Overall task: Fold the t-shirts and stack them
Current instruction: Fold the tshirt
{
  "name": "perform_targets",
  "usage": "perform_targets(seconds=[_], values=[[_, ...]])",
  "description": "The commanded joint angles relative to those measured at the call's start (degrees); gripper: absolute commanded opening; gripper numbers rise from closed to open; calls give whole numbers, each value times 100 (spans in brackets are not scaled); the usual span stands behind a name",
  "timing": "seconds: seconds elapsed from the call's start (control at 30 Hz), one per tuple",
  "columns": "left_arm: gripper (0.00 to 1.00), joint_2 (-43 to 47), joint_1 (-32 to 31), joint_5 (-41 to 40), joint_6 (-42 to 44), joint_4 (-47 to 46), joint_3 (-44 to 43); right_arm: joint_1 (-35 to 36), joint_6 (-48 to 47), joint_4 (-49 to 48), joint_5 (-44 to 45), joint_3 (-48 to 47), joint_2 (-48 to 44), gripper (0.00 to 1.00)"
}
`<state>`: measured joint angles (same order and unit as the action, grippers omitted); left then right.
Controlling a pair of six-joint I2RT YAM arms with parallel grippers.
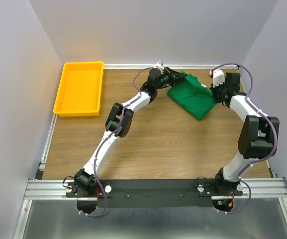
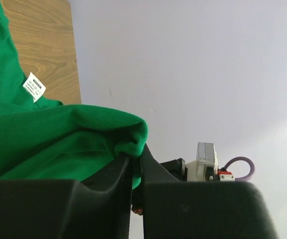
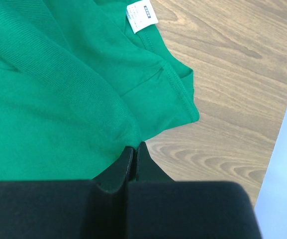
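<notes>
Left gripper (image 2: 136, 172) tight on t-shirt (image 2: 53, 142) edge

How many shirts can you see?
1. The green shirt lies at the far side of the table, pinched by the left claw and the right claw. None other shows, though folds might hide one.

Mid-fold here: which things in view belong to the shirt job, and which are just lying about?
Belongs to the job:
green t-shirt
left gripper, jaws shut on the shirt's edge
right gripper, jaws shut on the shirt's edge

Just lying about:
yellow tray, well apart from the shirt
</notes>
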<state>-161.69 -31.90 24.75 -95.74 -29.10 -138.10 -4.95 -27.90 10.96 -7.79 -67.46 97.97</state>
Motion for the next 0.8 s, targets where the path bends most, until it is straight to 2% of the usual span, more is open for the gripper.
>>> perform_targets(seconds=[0.0,0.1,0.13,0.3,0.5,0.77], values=[[25,-135,-27,-181,-59,-236,-199,-76,13,-243,208,-180,169,1],[47,-56,8,-199,108,-262,-156,-76,4,-323,164,-241,336,1],[50,14,17,-208,152,-254,-103,-76,13,-357,164,-267,389,1],[52,340,193,-129,530,-280,275,-76,30,-481,190,-285,617,1],[53,1015,465,117,1496,-324,1056,-76,30,-639,305,-294,662,1],[52,2105,720,556,2761,-333,2664,-94,74,-666,348,-619,767,1]])
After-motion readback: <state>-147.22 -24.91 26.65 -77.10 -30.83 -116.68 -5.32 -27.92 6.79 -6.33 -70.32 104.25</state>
